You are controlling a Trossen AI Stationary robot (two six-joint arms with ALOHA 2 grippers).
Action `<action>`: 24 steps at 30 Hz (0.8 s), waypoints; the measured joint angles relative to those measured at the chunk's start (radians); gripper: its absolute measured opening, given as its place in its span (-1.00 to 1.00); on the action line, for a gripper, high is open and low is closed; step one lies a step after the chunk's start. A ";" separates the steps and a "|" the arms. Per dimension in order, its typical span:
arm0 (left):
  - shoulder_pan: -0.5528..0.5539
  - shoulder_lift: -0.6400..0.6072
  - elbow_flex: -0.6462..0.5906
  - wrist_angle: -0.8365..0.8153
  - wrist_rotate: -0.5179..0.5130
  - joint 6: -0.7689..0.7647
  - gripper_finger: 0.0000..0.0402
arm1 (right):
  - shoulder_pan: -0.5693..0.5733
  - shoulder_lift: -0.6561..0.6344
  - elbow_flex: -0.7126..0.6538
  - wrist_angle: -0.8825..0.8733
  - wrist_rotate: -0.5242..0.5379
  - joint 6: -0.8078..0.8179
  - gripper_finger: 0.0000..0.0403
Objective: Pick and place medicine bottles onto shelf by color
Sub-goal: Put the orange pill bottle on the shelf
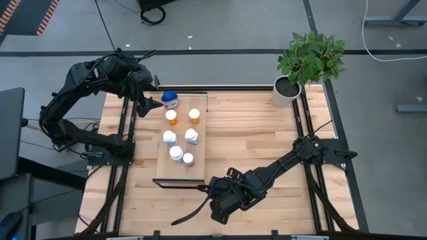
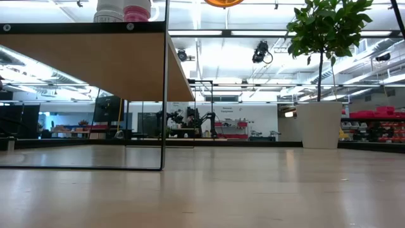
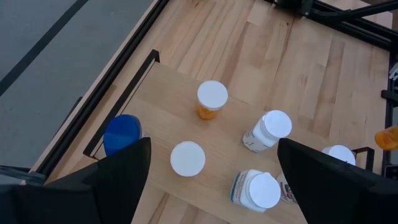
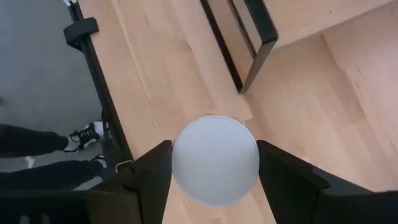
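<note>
One white-capped bottle (image 4: 215, 158) sits gripped between the right pincer's (image 4: 214, 180) fingers.

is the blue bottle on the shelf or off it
On it. The blue bottle stands at the far end of the shelf, by the open left gripper; the left wrist view shows it just inside the dark frame.

Both arms are black, built of chunky jointed links with dark cables looped along them. The left arm (image 1: 80, 100) carries a bundle of black cable over its upper joints; the right arm (image 1: 293, 160) is slimmer along its forearm link. Each claw, the left claw (image 3: 211, 177) and the right claw (image 4: 214, 168) alike, has two broad, matte black, flat-faced fingers.
</note>
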 joint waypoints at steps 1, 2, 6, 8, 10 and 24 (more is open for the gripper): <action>0.000 0.000 0.000 0.001 0.000 0.000 0.77 | -0.003 -0.002 0.005 -0.011 0.004 -0.003 0.12; 0.000 0.000 0.000 0.001 0.000 0.000 0.77 | -0.005 -0.006 0.003 -0.012 0.014 -0.013 0.12; -0.001 0.000 0.000 0.000 0.000 0.000 0.77 | -0.037 -0.009 0.004 -0.009 0.045 -0.050 0.12; -0.001 0.000 0.000 0.000 0.000 0.000 0.77 | -0.066 -0.009 0.004 -0.011 0.083 -0.069 0.12; -0.001 0.000 0.000 0.000 0.000 0.000 0.77 | -0.098 -0.009 0.004 -0.009 0.118 -0.090 0.12; 0.000 0.000 0.000 0.010 0.000 -0.001 0.77 | -0.315 -0.113 0.004 -0.037 0.205 -0.202 0.12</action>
